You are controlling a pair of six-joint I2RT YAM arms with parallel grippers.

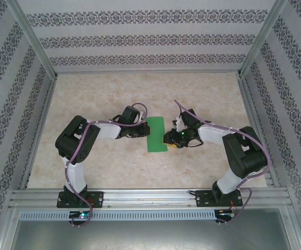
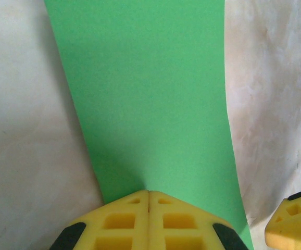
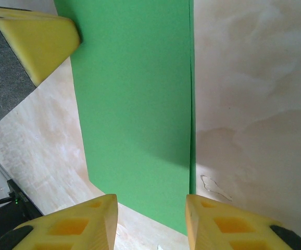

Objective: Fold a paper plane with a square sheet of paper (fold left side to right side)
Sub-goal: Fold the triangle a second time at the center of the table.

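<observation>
Green square sheet of paper [image 1: 156, 134], folded to a narrow rectangle — long axis near to far. Left gripper [image 2: 149, 197] pressed together at its edge; right gripper [image 3: 151, 211] spread.

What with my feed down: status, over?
Left gripper shut, tips over the green sheet. Right gripper open at its edge. Sheet folded, flat. Nothing blocking.

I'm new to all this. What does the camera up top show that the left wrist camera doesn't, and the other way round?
Overhead: the left arm and right arm in full, bolted to the near rail, and the patterned walls. Left wrist: a close look at the left gripper, its yellow fingers shut together at the paper's left edge. Both: the green sheet of paper, a narrow strip lying flat on the pale table.
</observation>
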